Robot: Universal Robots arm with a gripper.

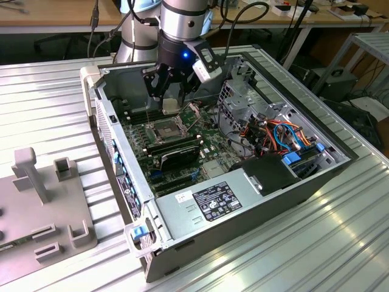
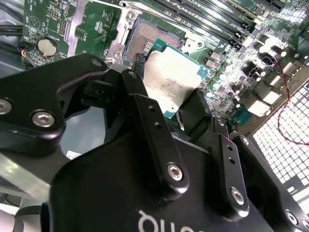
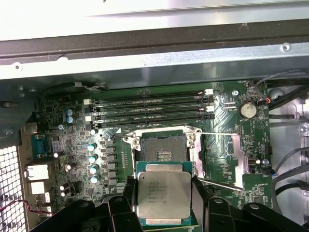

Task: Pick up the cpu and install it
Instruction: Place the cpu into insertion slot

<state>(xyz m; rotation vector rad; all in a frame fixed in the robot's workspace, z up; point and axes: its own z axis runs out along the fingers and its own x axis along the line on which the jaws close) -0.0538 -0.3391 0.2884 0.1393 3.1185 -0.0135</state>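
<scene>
From the exterior view I get the whole bench: one ribbed aluminium table (image 1: 48, 97) and, lying on it, one open computer case (image 1: 255, 222). The case holds a labelled power supply (image 1: 206, 201), a bundle of orange and blue cables (image 1: 285, 137) and the green motherboard (image 1: 206, 149). A grey fixture (image 1: 42, 201) sits on the table at the exterior view's left, well apart from the case.

My one gripper (image 1: 170, 100) hangs inside the case, over the board. The wrist views give me what the wide shot can't. Its black fingers (image 2: 140, 96) are clamped on opposite edges of the cpu (image 3: 163, 195), whose silver top faces the cameras. The chip is held in the air just beside and partly over the one cpu socket (image 3: 161, 147), not seated in it. The socket is uncovered, its metal load frame (image 3: 219, 159) swung open to one side.

In the first wrist view I count four long black memory slots (image 3: 149, 108) beyond the socket, and one coin cell (image 3: 247, 109) near them
</scene>
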